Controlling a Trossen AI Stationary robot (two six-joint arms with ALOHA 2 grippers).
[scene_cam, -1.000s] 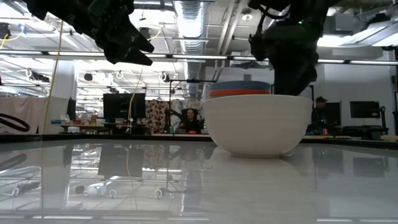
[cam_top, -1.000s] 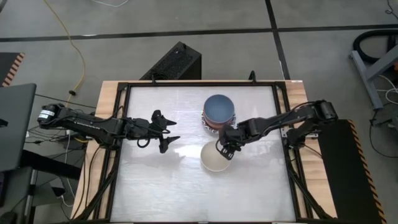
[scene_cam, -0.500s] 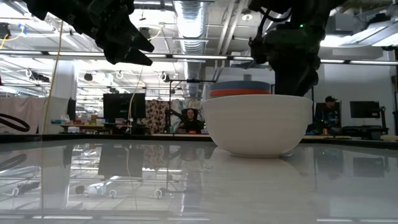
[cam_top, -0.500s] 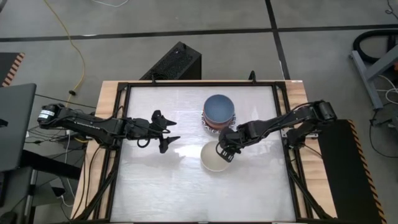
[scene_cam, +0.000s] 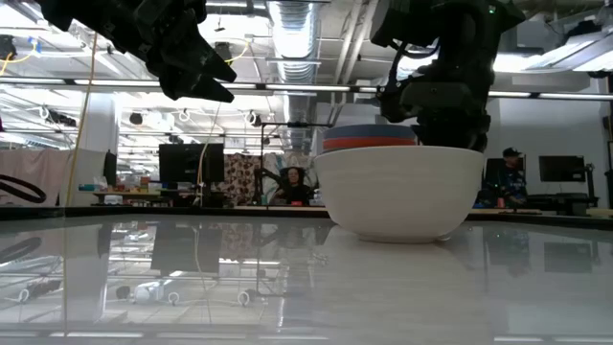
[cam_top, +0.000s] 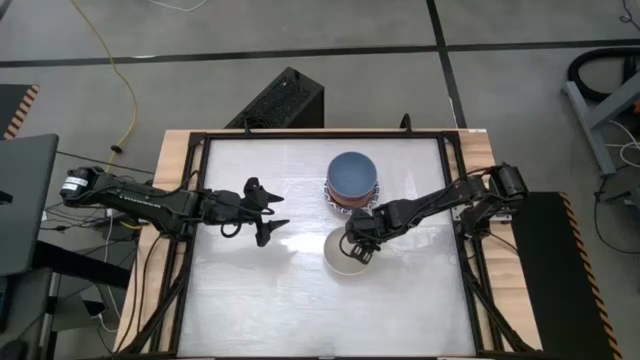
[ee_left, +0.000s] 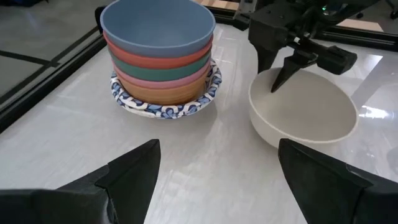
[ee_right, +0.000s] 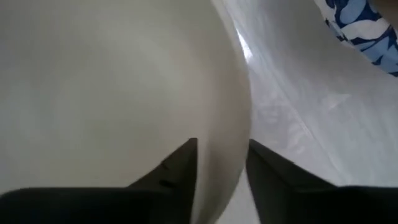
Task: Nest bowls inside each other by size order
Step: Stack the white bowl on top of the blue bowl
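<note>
A stack of bowls [cam_top: 352, 178] stands at the table's far middle. Blue is on top, then red, green, pink and orange, and all sit in a white bowl with a blue-patterned rim [ee_left: 163, 107]. A cream bowl [cam_top: 338, 264] stands on its base just nearer than the stack; it also shows in the low view [scene_cam: 397, 192]. My right gripper [cam_top: 357, 247] is down at the cream bowl's far rim and closing on it. My left gripper [cam_top: 268, 213] hangs open and empty above the table, left of the bowls. My right gripper has the cream bowl's rim [ee_right: 227, 146] between its two fingers, at the far right of the bowl. One finger [ee_right: 181, 167] is inside the bowl and one [ee_right: 268, 169] is outside. The fingers come from above, pointing down. The bowl stands upright on the table.
A black frame [cam_top: 200, 200] runs round the white table top. There is bare table to the left of and nearer than the cream bowl. A dark box [cam_top: 285, 100] lies on the floor beyond the far edge.
My right gripper has come down and a little toward the table's left and near edge, onto the cream bowl's rim. The bowl stays on the table. My left arm has kept still.
</note>
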